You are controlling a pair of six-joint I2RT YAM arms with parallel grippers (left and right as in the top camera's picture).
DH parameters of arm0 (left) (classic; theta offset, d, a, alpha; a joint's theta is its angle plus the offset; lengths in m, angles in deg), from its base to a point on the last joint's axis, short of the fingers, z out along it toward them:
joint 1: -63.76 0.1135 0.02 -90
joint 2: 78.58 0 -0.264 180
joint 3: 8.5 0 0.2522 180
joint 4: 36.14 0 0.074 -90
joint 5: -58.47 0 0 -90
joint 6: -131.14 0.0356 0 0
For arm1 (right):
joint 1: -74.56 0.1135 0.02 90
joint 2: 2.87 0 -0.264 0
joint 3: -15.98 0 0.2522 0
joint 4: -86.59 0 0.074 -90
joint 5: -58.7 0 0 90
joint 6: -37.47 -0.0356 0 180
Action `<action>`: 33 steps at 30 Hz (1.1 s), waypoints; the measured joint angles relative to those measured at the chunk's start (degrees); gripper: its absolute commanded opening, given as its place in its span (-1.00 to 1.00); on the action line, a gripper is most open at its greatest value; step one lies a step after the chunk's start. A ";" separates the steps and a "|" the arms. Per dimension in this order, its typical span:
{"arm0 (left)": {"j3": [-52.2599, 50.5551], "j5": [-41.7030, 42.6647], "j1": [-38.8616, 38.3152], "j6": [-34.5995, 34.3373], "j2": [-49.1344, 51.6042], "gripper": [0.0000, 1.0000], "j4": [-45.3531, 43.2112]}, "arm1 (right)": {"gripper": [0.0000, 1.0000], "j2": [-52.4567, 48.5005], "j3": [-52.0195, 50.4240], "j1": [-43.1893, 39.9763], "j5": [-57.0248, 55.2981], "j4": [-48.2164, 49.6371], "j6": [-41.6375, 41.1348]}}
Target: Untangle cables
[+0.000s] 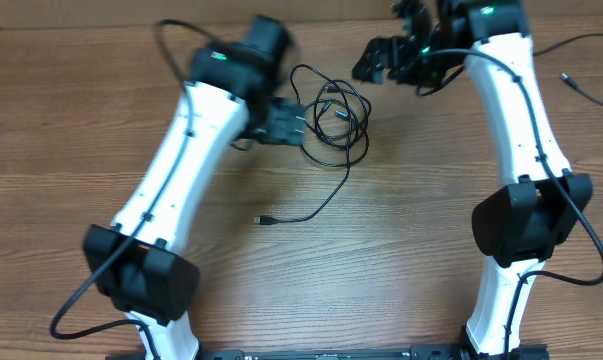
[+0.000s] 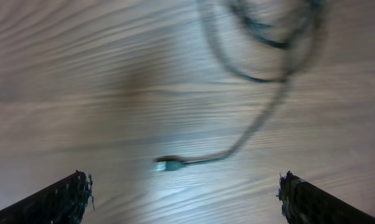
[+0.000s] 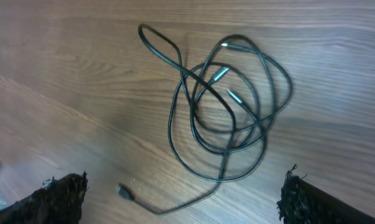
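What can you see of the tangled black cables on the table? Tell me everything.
The cables are thin, black, flexible cords, rubbery-looking, lying flat on the wooden table in a loose tangle of overlapping loops that cross one another several times. A few silver-tipped plug ends sit inside the coil. One long strand trails out and ends in a small plug lying apart on bare wood. A narrow loop sticks out on the far side. Only the table touches them; nothing grips them.
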 measured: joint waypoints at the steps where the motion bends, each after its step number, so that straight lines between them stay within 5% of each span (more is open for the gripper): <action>1: 0.00 0.00 2.32 -0.17 0.00 0.99 0.96 | 1.00 0.00 -1.79 0.63 0.00 1.79 0.00; 10: 0.00 1.81 16.92 -1.68 0.00 0.99 2.21 | 0.96 -0.04 -16.52 5.18 -1.40 19.65 0.02; 16: 0.00 2.47 19.02 -1.70 0.00 0.99 2.14 | 0.80 -0.04 -23.50 7.52 -4.57 28.92 1.01; 24: 0.00 2.71 19.10 -1.68 0.00 0.99 2.14 | 0.88 -0.07 -26.64 8.44 -14.10 37.35 1.66; 33: 0.00 2.89 19.10 -1.70 0.00 0.99 2.14 | 0.35 -0.07 -26.88 8.44 -17.79 40.94 1.86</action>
